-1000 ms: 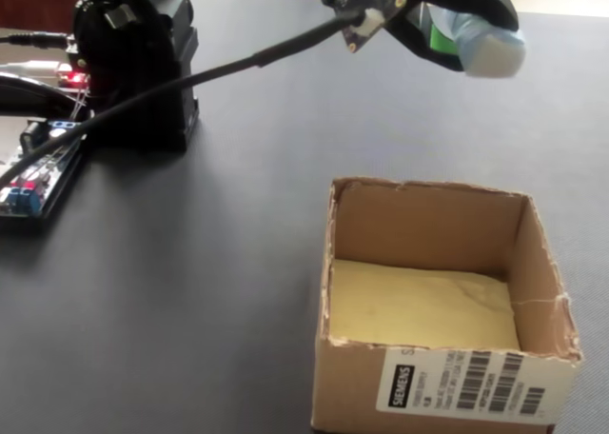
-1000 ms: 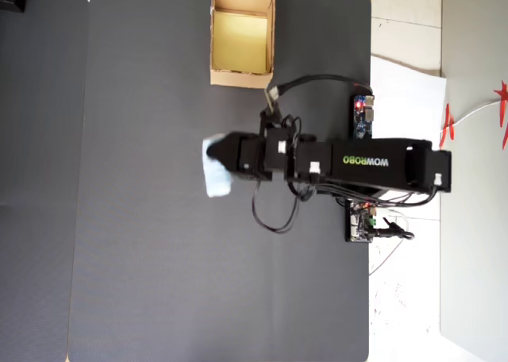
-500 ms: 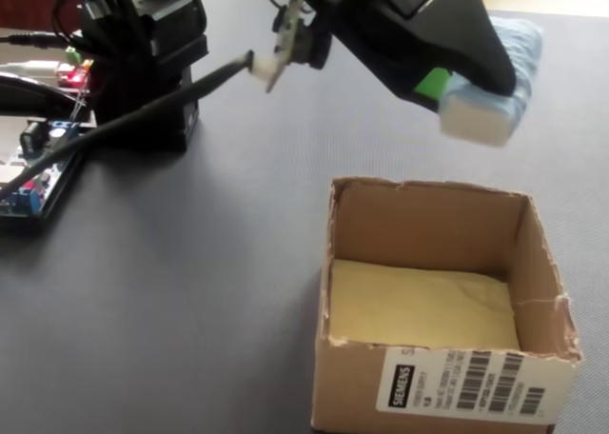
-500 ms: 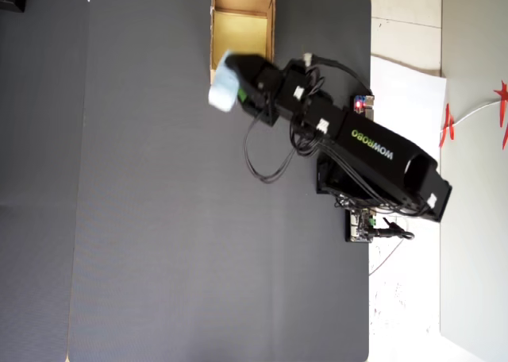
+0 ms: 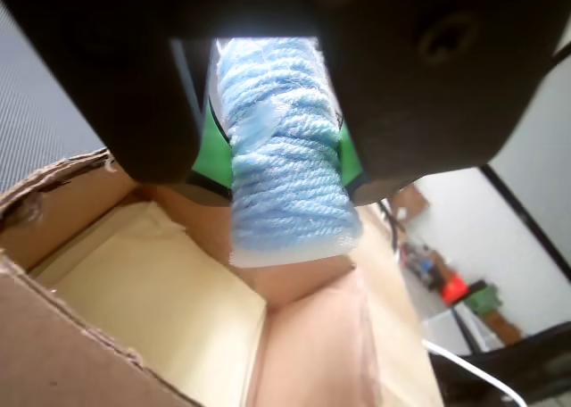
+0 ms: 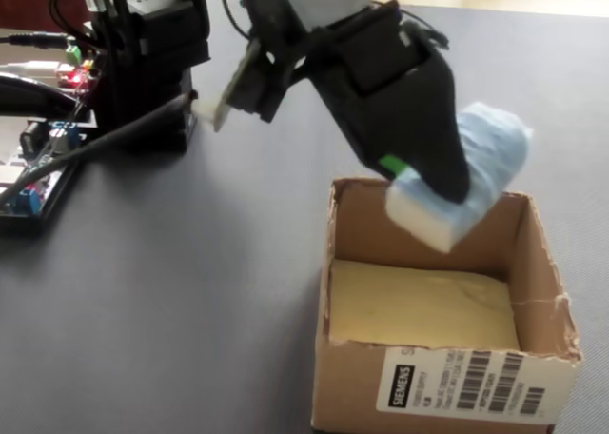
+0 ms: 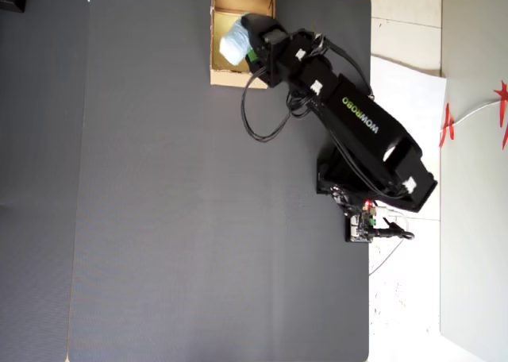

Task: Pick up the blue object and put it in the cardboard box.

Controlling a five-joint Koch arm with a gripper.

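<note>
The gripper (image 5: 284,121) body is filling the top of the wrist view, hiding the wad's (image 5: 285,148) upper end. In the fixed view the box's (image 6: 533,263) bottom is running off the lower edge, and the black jaw is covering the wad's (image 6: 495,153) middle. Overhead, the arm is masking the box's (image 7: 216,60) right side, and the wad (image 7: 235,44) is showing too small for texture.

Soft daylight, wrist view sharp (foreground dark).
</note>
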